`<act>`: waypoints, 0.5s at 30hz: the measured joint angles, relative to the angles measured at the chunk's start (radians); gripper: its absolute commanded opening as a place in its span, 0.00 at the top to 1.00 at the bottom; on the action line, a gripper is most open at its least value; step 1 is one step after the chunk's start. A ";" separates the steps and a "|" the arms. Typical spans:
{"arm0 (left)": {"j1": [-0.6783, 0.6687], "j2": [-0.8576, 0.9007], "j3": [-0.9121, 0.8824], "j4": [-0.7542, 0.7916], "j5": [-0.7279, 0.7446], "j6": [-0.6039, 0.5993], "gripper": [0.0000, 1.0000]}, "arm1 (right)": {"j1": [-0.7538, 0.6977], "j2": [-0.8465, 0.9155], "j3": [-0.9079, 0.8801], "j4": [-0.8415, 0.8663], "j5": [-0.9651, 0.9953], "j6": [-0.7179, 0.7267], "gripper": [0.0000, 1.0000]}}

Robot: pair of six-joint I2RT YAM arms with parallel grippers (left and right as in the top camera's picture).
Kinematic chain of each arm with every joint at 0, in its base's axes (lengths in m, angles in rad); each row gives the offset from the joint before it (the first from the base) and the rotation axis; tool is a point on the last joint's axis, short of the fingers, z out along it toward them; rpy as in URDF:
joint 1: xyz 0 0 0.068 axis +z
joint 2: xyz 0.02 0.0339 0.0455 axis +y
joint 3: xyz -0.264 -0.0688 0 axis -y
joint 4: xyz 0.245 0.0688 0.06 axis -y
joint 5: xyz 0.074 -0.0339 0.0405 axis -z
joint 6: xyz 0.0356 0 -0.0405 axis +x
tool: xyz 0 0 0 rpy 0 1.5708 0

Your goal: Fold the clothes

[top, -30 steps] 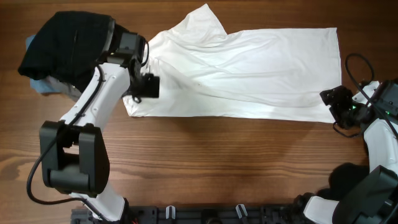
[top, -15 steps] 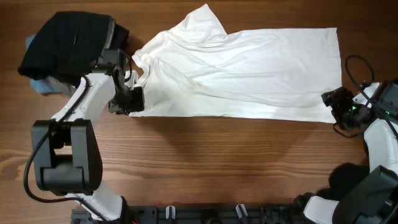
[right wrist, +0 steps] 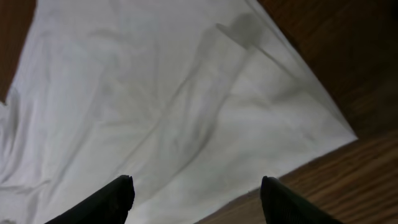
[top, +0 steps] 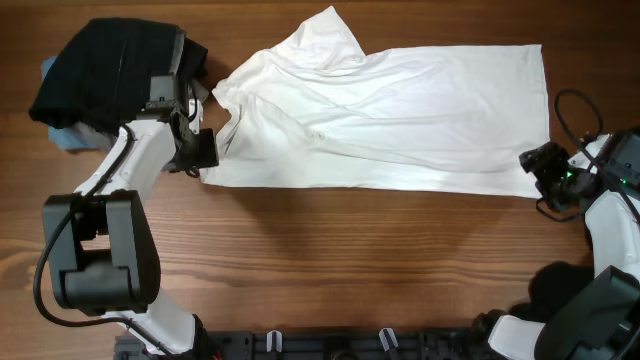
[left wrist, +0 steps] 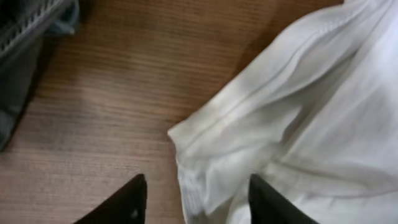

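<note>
A large white T-shirt (top: 400, 110) lies spread across the far half of the table, wrinkled, with one sleeve sticking up at the back. My left gripper (top: 203, 150) is at the shirt's near left corner. In the left wrist view it (left wrist: 196, 202) is open, and the bunched white hem corner (left wrist: 193, 168) lies between its fingertips. My right gripper (top: 537, 166) hovers at the shirt's near right corner, also open (right wrist: 196, 199), with flat white cloth (right wrist: 155, 93) beneath and nothing gripped. More clothes sit piled at the far left: a black garment (top: 110, 75) on top of a light blue piece (top: 65, 138).
The table is brown wood (top: 350, 260). A grey strip of cloth (top: 180, 55) shows at the edge of the black pile, close behind my left arm. Cables loop by the right arm (top: 575, 100). The arms' bases stand at the near edge.
My left gripper has moved off the shirt's body, leftward, to its near left corner, and the cloth there has shifted slightly. The right gripper has barely moved.
</note>
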 measured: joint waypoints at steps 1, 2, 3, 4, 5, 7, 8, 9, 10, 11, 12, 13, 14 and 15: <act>0.000 0.000 0.000 -0.012 -0.002 -0.001 0.19 | 0.000 0.000 0.000 -0.013 0.037 0.001 0.24; 0.000 0.000 0.000 -0.030 0.000 -0.004 0.13 | 0.000 0.001 0.000 -0.027 0.080 0.005 0.24; 0.000 0.000 0.000 -0.049 0.006 0.000 0.09 | 0.000 0.005 0.000 -0.042 0.130 0.013 0.24; 0.000 0.000 0.000 -0.072 0.017 0.004 0.08 | 0.000 0.013 0.000 -0.052 0.171 0.024 0.23; 0.000 0.000 0.000 -0.088 0.037 -0.002 0.08 | -0.005 0.034 0.000 -0.050 0.212 0.034 0.24; 0.000 0.000 0.000 -0.102 0.077 -0.001 0.09 | -0.019 0.081 0.000 -0.029 0.254 0.042 0.25; 0.000 0.000 0.000 -0.101 0.098 -0.001 0.10 | -0.026 0.105 0.000 -0.015 0.268 0.043 0.25; 0.000 0.000 0.000 -0.094 0.111 -0.001 0.22 | -0.029 0.121 0.000 -0.008 0.275 0.047 0.40; 0.000 0.000 -0.002 -0.070 0.124 -0.001 0.27 | -0.034 0.175 0.000 -0.002 0.294 0.048 0.44; 0.000 0.000 -0.003 -0.064 0.127 -0.004 0.31 | -0.034 0.188 0.000 0.000 0.298 0.045 0.50; 0.000 0.000 -0.013 -0.037 0.128 -0.004 0.37 | -0.034 0.207 0.000 0.007 0.304 0.051 0.57; 0.000 0.000 -0.025 -0.019 0.130 0.003 0.48 | -0.034 0.215 0.011 0.022 0.296 0.054 0.64; 0.000 0.000 -0.035 -0.015 0.131 -0.001 0.58 | -0.034 0.225 0.016 0.030 0.295 0.061 0.76; 0.000 0.000 -0.049 -0.010 0.131 0.003 0.80 | -0.034 0.229 0.016 0.041 0.285 0.059 0.89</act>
